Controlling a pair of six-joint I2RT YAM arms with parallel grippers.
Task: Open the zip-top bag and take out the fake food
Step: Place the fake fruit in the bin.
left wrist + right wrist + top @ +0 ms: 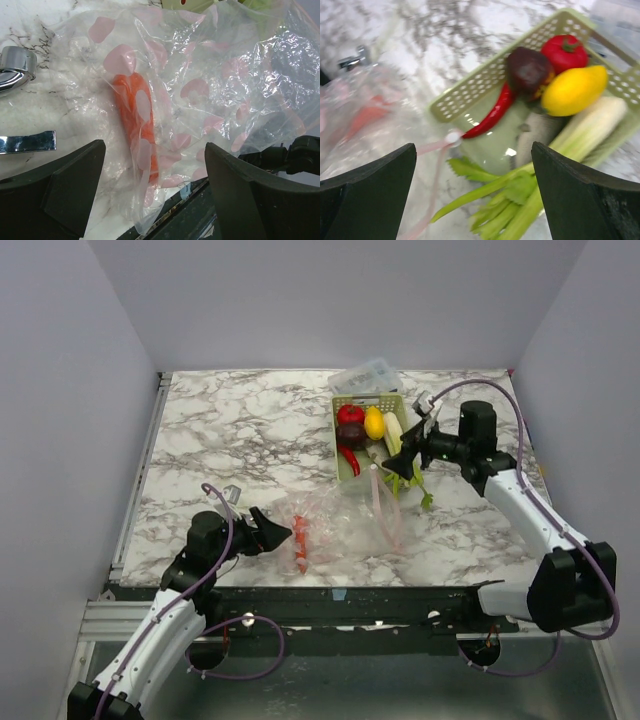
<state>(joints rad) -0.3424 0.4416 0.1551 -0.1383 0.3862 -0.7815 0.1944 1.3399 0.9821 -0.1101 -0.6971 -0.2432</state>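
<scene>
Around the edges we've got a grey-veined marble-pattern table top [250, 430], with a pale green slotted plastic basket [345, 400] at the far right and a clear rigid plastic box [368, 375] just behind it. A small shiny metal piece [15, 67] lies left of the bag.

In the basket are a glossy red round fruit [350, 414], a yellow lemon [374, 423], a dark purple beet [351, 434], a curved red chili [349, 460] and a pale green celery bunch [393, 432], whose leaves stick out past the basket's near end.

The clear crinkly zip-top bag [340, 520] lies flat at the near middle, pinkish zip strip on its right side by the basket. A ribbed orange carrot [134, 120] is inside at the left end (the pink-blotched film lies right over it).

The left gripper [272, 532] is spread wide, holding nothing, with the bag's left end and the carrot straight ahead. The right gripper [405, 462] also gapes empty above the celery leaves, zip strip just beside it.
</scene>
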